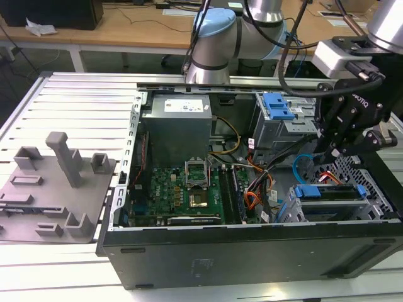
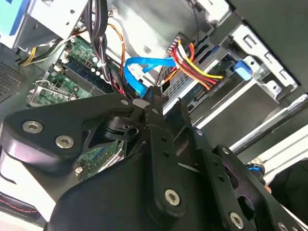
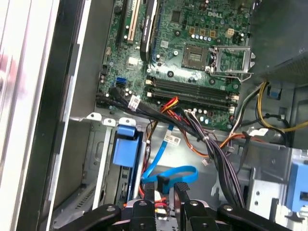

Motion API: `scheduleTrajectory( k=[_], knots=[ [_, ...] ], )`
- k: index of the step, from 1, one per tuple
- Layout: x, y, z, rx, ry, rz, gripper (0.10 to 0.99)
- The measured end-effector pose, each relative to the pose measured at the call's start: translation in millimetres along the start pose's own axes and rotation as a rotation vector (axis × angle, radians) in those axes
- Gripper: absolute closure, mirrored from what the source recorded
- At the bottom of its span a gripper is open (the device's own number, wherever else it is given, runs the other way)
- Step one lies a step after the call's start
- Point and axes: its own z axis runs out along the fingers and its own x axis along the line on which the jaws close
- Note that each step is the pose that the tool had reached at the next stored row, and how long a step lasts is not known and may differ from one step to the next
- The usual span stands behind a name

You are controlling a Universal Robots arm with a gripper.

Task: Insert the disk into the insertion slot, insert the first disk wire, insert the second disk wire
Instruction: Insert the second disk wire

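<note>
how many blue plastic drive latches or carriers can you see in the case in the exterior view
2: a blue latch on the taller grey cage toward the far side, and the disk carrier in the insertion slot nearer the camera. Others may be hidden.

- The surface (image 1: 75, 94) is a bench top of pale ribbed aluminium slats running from the exterior view's left to its right.
- A grey plastic fixture plate (image 1: 47, 189) with upright blocks lies on it at the exterior view's left.
- Behind stands a wooden desk (image 1: 126, 31) with white legs.
- A dark box (image 1: 56, 12) and a crumpled white paper (image 1: 39, 27) sit on that desk.
- Light is even, with a soft glare on the slats.
</note>
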Motion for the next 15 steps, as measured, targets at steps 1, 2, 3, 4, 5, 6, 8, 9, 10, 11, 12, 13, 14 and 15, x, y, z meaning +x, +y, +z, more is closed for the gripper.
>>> scheduleTrajectory(
  k=[1,2,3,4,5,6,8,9,10,11,12,13,14,15],
  knots=[
    [-0.4,2.4,2.2,0.000,0.0008,-0.002,0.784],
    [-1.2,6.3,6.5,0.000,0.0011,-0.005,0.784],
    [-1.3,6.8,6.6,0.000,0.0016,-0.006,0.784],
    [-1.3,6.9,6.6,0.000,0.0016,-0.006,0.800],
    [-1.3,6.9,6.6,0.000,0.0016,-0.006,0.867],
    [-1.3,6.8,6.6,0.000,0.0016,-0.006,0.867],
    [-1.3,6.9,6.6,0.000,0.0016,-0.006,0.922],
    [-1.3,6.9,6.6,0.000,0.0016,-0.006,0.922],
    [-1.3,6.9,6.6,0.000,0.0016,-0.006,0.922],
    [-1.3,6.9,6.6,0.000,0.0016,-0.006,0.922],
    [-1.3,6.9,6.6,0.000,0.0016,-0.006,0.922],
    [-0.9,6.9,6.7,0.000,0.0016,-0.006,0.922],
    [0.0,7.1,6.7,0.000,0.0016,-0.006,0.922],
    [3.2,7.7,6.7,0.000,0.0016,-0.006,0.922]
  ],
)
